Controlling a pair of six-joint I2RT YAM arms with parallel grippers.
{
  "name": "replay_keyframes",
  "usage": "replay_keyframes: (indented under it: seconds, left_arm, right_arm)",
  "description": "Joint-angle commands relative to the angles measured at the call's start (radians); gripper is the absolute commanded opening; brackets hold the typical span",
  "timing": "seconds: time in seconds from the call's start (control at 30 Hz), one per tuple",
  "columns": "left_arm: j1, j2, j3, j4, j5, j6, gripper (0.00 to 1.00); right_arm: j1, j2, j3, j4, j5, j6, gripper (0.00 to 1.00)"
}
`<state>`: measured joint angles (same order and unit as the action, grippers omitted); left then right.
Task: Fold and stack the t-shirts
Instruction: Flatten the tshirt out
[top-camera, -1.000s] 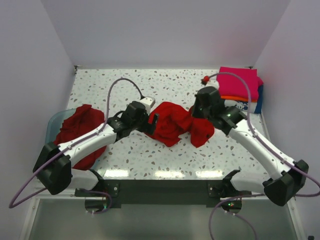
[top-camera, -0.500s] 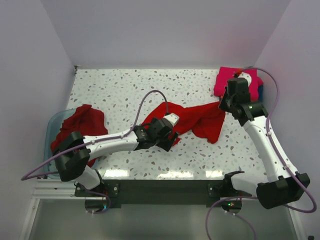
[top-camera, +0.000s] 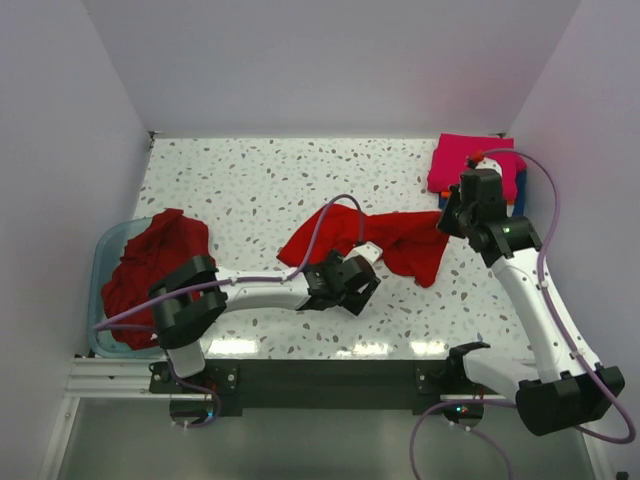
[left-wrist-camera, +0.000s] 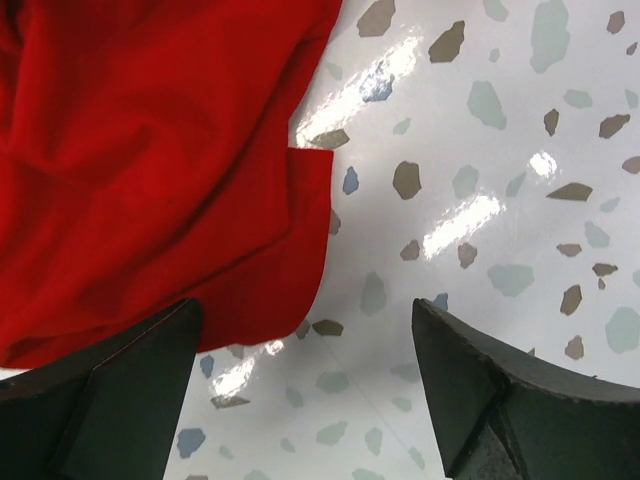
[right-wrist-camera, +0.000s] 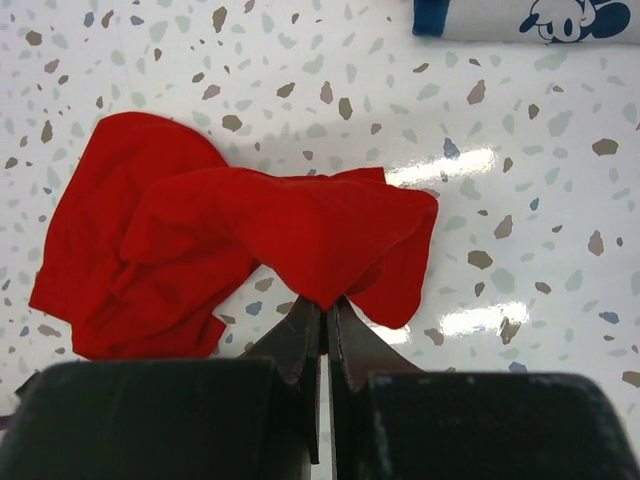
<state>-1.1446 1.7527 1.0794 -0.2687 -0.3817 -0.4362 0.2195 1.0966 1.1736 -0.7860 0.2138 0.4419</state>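
- Done so far: folded stack (top-camera: 478, 165) at the far right corner, pink on top.
- In hand: red shirt (top-camera: 385, 240) mid-table, crumpled, stretched left to right, not flat, no fold made yet.
- Left to do: more red shirts (top-camera: 150, 265) heaped in the tub (top-camera: 100, 262) at left. I judge the task partway, with several shirts to go.
- Pose, right gripper (right-wrist-camera: 325, 305): fingers together, clamped on a bunch of the red shirt's right end. The cloth peaks up to it. It sits just beside the stack.
- Pose, left gripper (left-wrist-camera: 300, 390): fingers wide apart, holding nothing, aimed down at the table (left-wrist-camera: 480, 150). The shirt's near hem lies under its left finger. The arm is stretched low, far across to the centre.
- Likely next: left grabs the hem, then both spread the shirt flat.
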Motion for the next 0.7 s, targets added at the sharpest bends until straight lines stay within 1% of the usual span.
replay_keyframes:
  seconds: [0.0,0.2,0.27,0.4,0.47,0.57,0.6,0.63,0.67]
  left_arm:
    - [0.0,0.043,0.071,0.086,-0.029,-0.021,0.9]
    - [0.0,0.109,0.108,0.089,-0.06,-0.016,0.8]
    - [0.0,0.139,0.111,0.074,-0.078,-0.013,0.78]
    - [0.002,0.16,0.099,0.074,-0.138,-0.01,0.64]
    - [0.002,0.168,0.094,0.075,-0.154,-0.006,0.62]
    - [0.002,0.174,0.085,0.08,-0.172,-0.003,0.54]
    - [0.002,0.174,0.079,0.082,-0.181,0.001,0.47]
    - [0.002,0.172,0.076,0.08,-0.186,0.004,0.42]
    - [0.002,0.169,0.071,0.08,-0.19,0.007,0.26]
  right_arm:
    - [-0.006,-0.038,-0.002,0.002,-0.037,-0.006,0.0]
    - [-0.006,-0.067,0.0,-0.015,-0.039,-0.009,0.0]
    - [-0.006,-0.075,0.003,-0.021,-0.033,-0.014,0.0]
    - [-0.008,-0.093,0.014,-0.039,-0.025,-0.019,0.0]
    - [-0.008,-0.101,0.021,-0.047,-0.024,-0.019,0.0]
    - [-0.008,-0.106,0.032,-0.058,-0.022,-0.019,0.0]
    - [-0.008,-0.109,0.035,-0.061,-0.022,-0.019,0.0]
    - [-0.008,-0.11,0.037,-0.064,-0.018,-0.02,0.0]
    - [-0.009,-0.113,0.041,-0.07,-0.014,-0.022,0.0]
